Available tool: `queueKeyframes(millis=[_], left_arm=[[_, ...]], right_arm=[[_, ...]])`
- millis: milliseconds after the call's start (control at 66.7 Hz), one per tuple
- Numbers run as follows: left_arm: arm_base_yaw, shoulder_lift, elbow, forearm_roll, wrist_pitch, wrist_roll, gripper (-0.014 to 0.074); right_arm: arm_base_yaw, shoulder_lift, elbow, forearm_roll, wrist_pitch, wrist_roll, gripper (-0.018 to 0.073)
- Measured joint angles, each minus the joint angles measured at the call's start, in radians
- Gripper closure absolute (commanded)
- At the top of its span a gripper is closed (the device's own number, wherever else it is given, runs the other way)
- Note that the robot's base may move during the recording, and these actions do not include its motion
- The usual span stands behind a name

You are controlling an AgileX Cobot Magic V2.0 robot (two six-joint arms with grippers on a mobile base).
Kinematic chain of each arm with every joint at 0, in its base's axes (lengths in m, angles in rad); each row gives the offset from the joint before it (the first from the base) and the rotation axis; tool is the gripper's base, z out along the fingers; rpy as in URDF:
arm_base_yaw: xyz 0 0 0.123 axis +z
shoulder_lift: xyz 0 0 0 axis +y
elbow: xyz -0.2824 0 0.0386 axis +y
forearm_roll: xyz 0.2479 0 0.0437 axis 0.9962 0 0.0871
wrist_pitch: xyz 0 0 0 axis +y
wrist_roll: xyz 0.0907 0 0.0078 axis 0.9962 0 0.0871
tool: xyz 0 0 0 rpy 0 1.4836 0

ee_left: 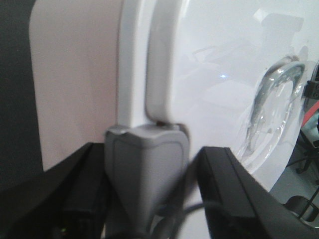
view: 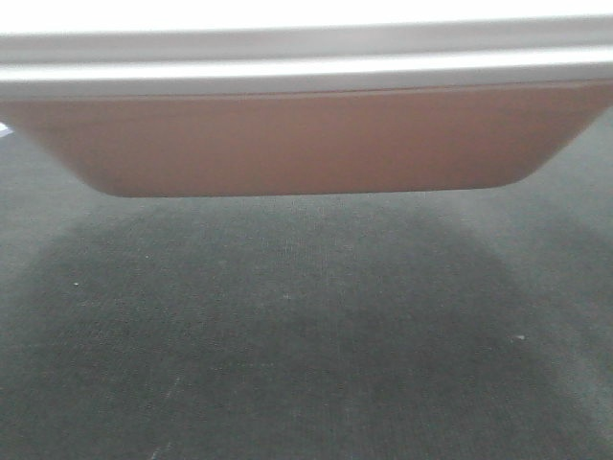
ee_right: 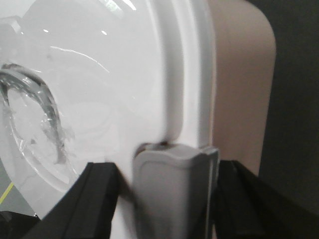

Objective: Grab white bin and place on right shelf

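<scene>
**A:** Exterior front-facing view: the white bin (view: 306,144) is seen stretched across the top, apparently held up off the dark floor (view: 306,345). How should the carry be handled?

**B:** It's best kept level, with both ends moved together. The left tool (ee_left: 154,154) looks closed around a grey latch (ee_left: 147,174) and the right tool (ee_right: 164,167) is clamped on the other latch (ee_right: 174,189). Those clips could get popped if the bin is twisted or one side is rushed.

**A:** And the right shelf?

**B:** It isn't shown in any view, so its height and direction can't be judged. The bin's ends are cut off in front, the glossy lid (ee_left: 214,64) is mostly glare, and the contents can't be made out.
</scene>
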Motion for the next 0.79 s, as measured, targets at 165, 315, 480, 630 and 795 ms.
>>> queueKeyframes(millis=[165,315,480,630,795], left_arm=[[0.000,0.000,0.000,-0.008,-0.004,0.011,0.0356],[0.000,0.000,0.000,-0.015,-0.012,0.024,0.0356],[0.000,0.000,0.000,-0.020,-0.018,0.030,0.0356],[0.000,0.000,0.000,-0.020,-0.020,0.030,0.0356],[0.000,0.000,0.000,-0.020,-0.020,0.030,0.0356]], right_arm=[[0.000,0.000,0.000,-0.013,0.002,0.000,0.0115],[0.000,0.000,0.000,-0.017,0.008,0.000,0.0115],[0.000,0.000,0.000,-0.017,0.008,0.000,0.0115],[0.000,0.000,0.000,-0.017,0.010,0.000,0.0115],[0.000,0.000,0.000,-0.017,0.012,0.000,0.0115]])
